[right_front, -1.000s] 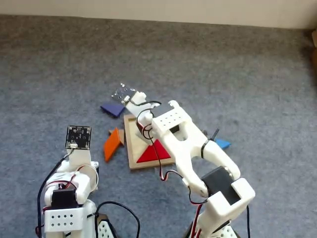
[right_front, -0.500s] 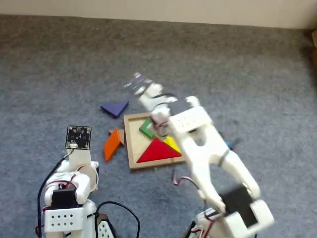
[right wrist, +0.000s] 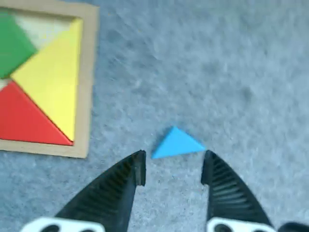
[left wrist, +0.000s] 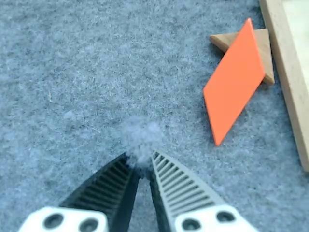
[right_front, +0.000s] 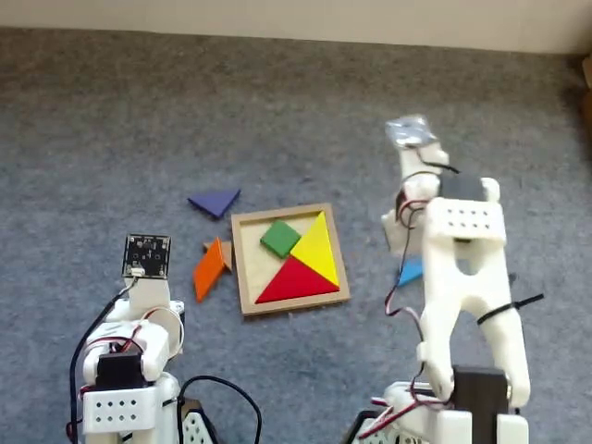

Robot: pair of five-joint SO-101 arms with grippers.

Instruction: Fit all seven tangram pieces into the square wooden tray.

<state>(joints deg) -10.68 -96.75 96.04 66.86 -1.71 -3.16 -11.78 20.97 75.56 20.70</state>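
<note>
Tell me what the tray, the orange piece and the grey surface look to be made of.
Tray: light bare wood, going by the pale tan rim with a matte look. Orange parallelogram: smooth, evenly coloured and flat with crisp edges. It is probably painted wood, though plastic is possible. Grey surface: felt or short-pile carpet, given its fuzzy, mottled fibres.

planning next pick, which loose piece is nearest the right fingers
The light blue triangle, just ahead of the right fingers; the orange piece, tan piece and dark blue triangle lie beyond the tray.
</note>
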